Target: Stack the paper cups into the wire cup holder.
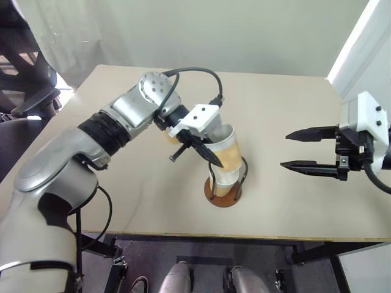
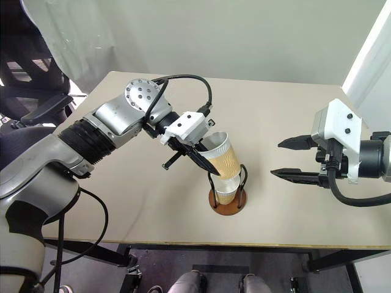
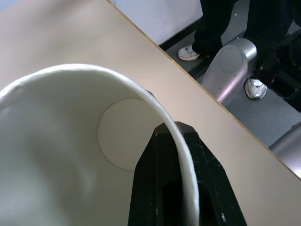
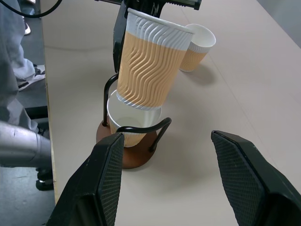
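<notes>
Pinching a tilted paper cup (image 2: 221, 157) by its rim, the left claw (image 2: 194, 152) holds it over the cup-bearing wire holder (image 2: 227, 202).

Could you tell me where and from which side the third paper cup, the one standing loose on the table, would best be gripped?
Probably by its white rim, from above. The loose cup stands upright and mouth-up on the table, so one finger can slip inside and one outside, as the left tool pinches the tilted cup over the wire cup holder. Its tapered, ribbed wall looks likelier to slip in a side grip.
</notes>
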Robot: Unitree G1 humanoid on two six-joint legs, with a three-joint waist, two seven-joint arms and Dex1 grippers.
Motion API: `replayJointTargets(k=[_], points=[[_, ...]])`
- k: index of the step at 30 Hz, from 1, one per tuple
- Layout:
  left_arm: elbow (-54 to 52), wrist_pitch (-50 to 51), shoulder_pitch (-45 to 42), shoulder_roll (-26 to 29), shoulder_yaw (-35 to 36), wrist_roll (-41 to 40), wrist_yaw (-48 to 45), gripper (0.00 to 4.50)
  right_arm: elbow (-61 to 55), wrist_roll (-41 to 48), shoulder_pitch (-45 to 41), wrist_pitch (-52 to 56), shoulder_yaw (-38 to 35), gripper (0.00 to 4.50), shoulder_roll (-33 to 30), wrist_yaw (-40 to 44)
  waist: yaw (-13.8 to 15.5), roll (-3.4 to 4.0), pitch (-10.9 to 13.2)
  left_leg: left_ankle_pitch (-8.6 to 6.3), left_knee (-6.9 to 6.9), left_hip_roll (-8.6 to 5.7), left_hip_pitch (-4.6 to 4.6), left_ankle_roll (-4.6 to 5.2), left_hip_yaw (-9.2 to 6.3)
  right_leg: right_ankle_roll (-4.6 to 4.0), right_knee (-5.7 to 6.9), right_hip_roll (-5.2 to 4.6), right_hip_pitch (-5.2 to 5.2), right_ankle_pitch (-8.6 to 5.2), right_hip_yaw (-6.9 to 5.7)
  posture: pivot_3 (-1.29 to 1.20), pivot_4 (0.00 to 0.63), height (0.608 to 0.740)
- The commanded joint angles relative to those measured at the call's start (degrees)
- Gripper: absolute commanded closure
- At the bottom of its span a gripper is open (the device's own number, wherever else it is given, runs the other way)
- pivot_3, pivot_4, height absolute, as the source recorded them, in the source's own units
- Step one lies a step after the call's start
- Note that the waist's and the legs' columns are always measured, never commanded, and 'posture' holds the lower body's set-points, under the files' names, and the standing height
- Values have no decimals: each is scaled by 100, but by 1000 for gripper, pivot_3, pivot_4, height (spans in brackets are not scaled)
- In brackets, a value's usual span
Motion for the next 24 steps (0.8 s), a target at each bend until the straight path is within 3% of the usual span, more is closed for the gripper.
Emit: replayJointTargets(k=[1,5,12,24], points=[[-26,-136,-35,-21,18,14,-231,4494,-69,85,-4,-36,-279,1486,-134,-74,1,0,0,0,1,0,0,0,0,0,0,0,0,0,1,0,150,740],[82,-205,-38,-71,6,51,-231,3474,-78,99,42,-53,-291,1486,-147,-118,2,0,0,0,1,0,0,0,-1,1,0,0,1,-1,1,0,150,740],[511,-486,10,-346,254,220,-231,1010,-79,101,117,-84,-306,1486,-166,-167,8,0,0,-1,1,-1,1,1,0,3,1,-1,2,-1,1,0,150,740],[1766,-286,-196,-791,1727,513,-231,1010,121,-46,111,-309,-137,1486,-225,-120,19,0,0,-3,5,-4,-1,2,2,17,-1,0,4,-5,4,0,150,740]])
